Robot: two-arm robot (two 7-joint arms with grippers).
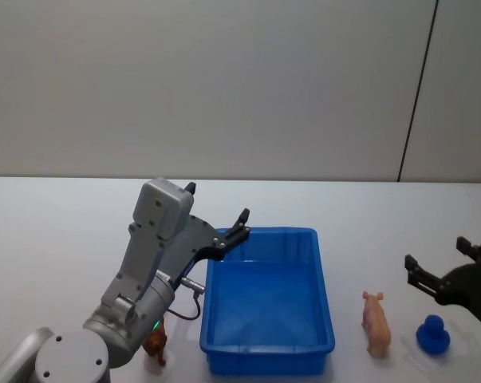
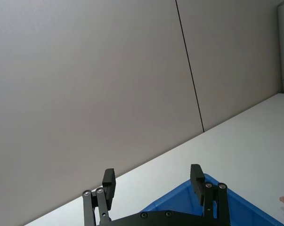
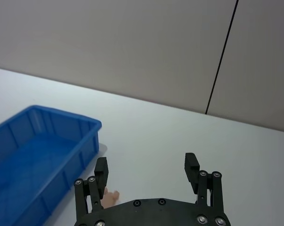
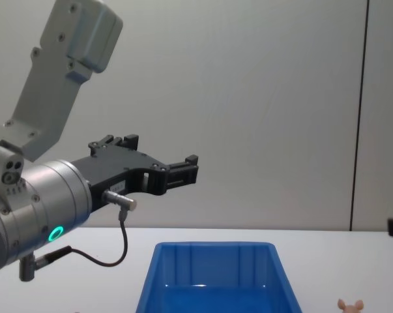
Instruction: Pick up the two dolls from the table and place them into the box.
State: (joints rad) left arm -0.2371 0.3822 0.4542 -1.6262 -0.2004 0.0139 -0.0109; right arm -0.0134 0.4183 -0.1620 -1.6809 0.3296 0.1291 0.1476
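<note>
Both blue plush [image 1: 433, 335] and tan animal [image 1: 376, 321] just nearside of splayed right gripper [image 1: 435, 252], left gripper [image 1: 218, 202] splayed above box [image 1: 327, 305] corner

Left arm was raised, elbow bent; left gripper [image 1: 217, 201] hung high, jaws wide apart. Right gripper [image 1: 438, 254] sat low, also spread.

1 blue box [image 1: 264, 361], 1 blue plush [image 1: 433, 335], 1 tan animal doll [image 1: 376, 323], 1 small brown toy [image 1: 155, 345]
</note>
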